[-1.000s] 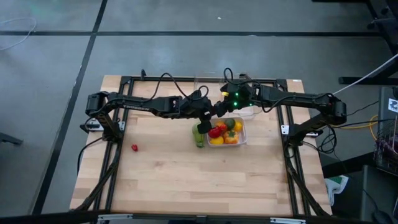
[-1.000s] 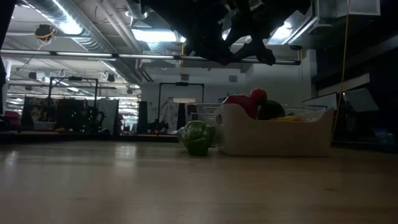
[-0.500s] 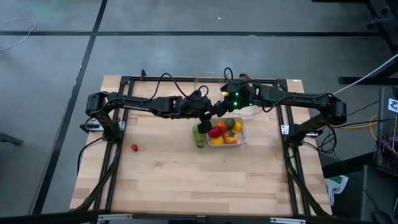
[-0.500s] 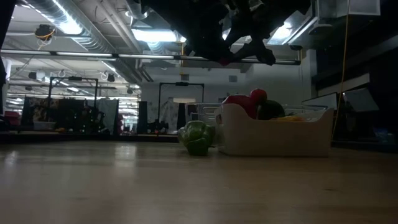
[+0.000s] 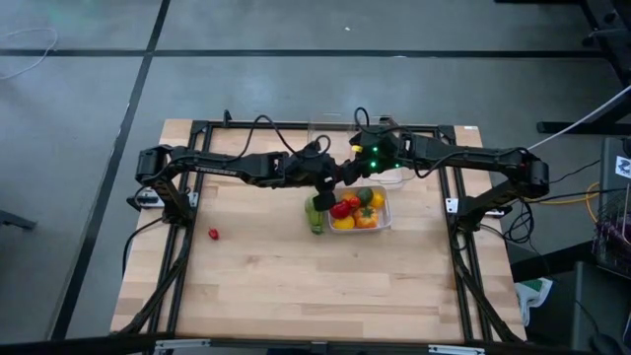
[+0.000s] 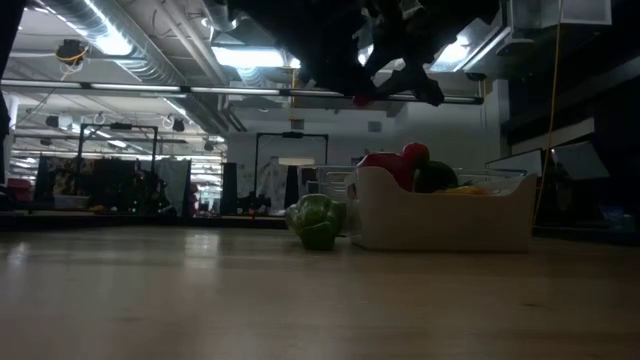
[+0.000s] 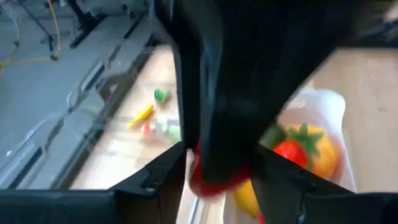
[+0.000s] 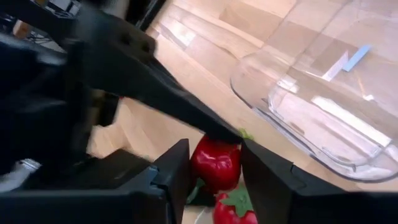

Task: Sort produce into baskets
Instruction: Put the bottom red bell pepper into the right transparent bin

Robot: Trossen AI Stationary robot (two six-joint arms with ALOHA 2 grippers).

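Note:
Both grippers meet above the whitish tub, which holds yellow, orange and red pieces. My right gripper is shut on a red pepper. It also shows in the high view. My left gripper is open, its fingers standing on either side of the right gripper's tip and the red piece. Whether it touches them I cannot tell. A long green ribbed piece lies on the table against the tub's left wall. My right gripper pinches the red pepper's two sides between its two fingers, the green stem beyond the fingers. The pepper is lifted clear above the whitish tub. A dark finger of the left arm reaches to the stem.
A clear tub stands just beyond the whitish one. Another clear tub holds small green, yellow and red bits. A small red piece lies alone at the table's left. Bare wood lies toward the near edge.

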